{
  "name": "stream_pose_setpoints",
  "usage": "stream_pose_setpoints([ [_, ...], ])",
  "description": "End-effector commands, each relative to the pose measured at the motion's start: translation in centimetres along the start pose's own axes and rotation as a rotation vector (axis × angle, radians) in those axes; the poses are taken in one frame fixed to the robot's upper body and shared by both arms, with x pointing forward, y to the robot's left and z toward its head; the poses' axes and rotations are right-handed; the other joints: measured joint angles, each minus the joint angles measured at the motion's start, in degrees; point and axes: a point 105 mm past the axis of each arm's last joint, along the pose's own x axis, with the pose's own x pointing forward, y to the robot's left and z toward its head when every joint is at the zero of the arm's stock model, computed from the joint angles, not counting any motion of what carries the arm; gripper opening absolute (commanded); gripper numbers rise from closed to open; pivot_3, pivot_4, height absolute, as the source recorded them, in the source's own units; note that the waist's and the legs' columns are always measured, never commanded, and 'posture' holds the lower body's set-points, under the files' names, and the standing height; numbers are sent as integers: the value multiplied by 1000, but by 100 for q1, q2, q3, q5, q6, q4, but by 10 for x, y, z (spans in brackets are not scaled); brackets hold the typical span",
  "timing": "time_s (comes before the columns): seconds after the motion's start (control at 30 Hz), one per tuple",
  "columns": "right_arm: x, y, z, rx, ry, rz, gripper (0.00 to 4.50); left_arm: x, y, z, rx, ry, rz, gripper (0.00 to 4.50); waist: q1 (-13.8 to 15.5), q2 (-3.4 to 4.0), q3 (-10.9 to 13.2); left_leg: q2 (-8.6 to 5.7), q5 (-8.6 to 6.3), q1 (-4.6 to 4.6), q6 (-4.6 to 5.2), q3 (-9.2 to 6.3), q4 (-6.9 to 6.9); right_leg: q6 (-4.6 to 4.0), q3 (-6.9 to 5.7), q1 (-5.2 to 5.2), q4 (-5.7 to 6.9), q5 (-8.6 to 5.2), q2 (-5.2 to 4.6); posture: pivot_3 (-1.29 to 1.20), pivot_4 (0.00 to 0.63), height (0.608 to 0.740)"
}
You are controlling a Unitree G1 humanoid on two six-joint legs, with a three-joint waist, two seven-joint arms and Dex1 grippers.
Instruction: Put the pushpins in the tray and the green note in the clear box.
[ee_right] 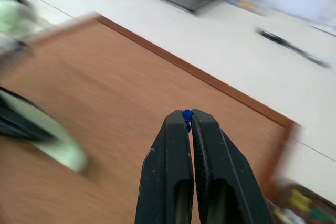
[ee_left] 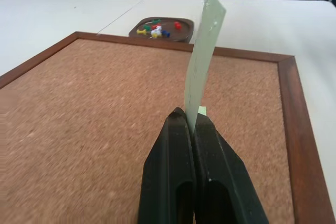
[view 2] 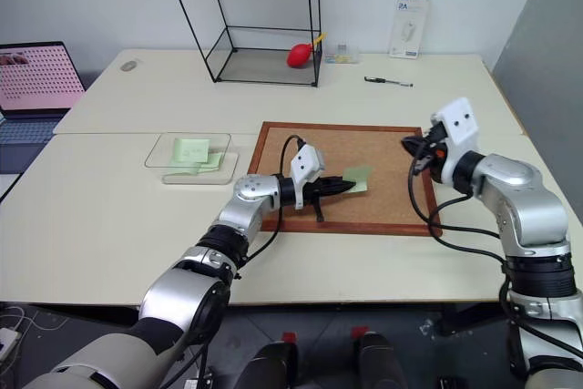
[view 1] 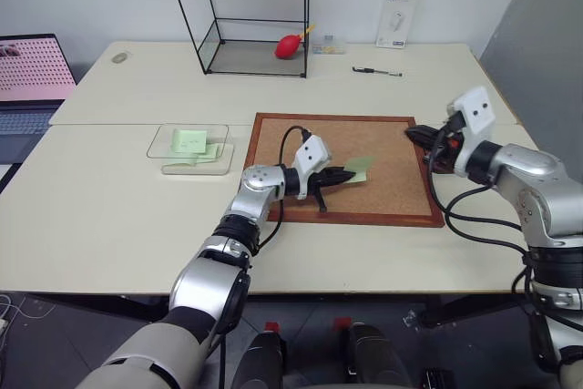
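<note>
Your left gripper (ee_left: 191,121) pinches the pale green paper note (ee_left: 203,56) by one edge above the wood-framed cork board (ee_left: 79,124); your right gripper (ee_right: 187,115) clamps a blue-headed pushpin (ee_right: 186,114). Risks: the note slipping before the flat clear plastic box (view 1: 191,149), the pin dropping short of the reddish-brown tray (ee_left: 163,29)

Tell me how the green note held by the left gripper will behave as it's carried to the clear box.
Pinched by one edge in the left gripper, the green note stands out without drooping, so it's probably fairly stiff for thin paper. It likely weighs almost nothing and may flutter or bend when moved fast. Released over the clear box, it could drift.
</note>
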Motion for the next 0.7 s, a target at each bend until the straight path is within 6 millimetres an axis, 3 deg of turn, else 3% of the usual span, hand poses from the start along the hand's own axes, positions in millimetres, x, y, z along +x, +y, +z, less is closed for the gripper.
stream_pose_setpoints([
  [0.03, 1, -35, -26, -149, 93, -166, 0, -1, 0, 11, 46, -25, 8, 44, 1, 0, 0, 1, 0, 3, 0, 2, 0, 0, 2, 0, 1, 0, 0, 0, 150, 740],
  [0.33, 17, -57, -64, -212, 214, -251, 0, -4, 1, 10, 62, -6, 25, 44, -39, 1, 0, 0, 0, 6, 0, 8, 0, 0, 7, 0, 5, 0, 1, 0, 150, 740],
  [0.7, 24, -60, -63, -203, 204, -251, 2258, -6, 4, 9, 66, 2, 39, 0, -41, 1, 0, -1, 0, 5, 0, 7, 0, 0, 9, 0, 5, 1, 0, 0, 150, 740],
])
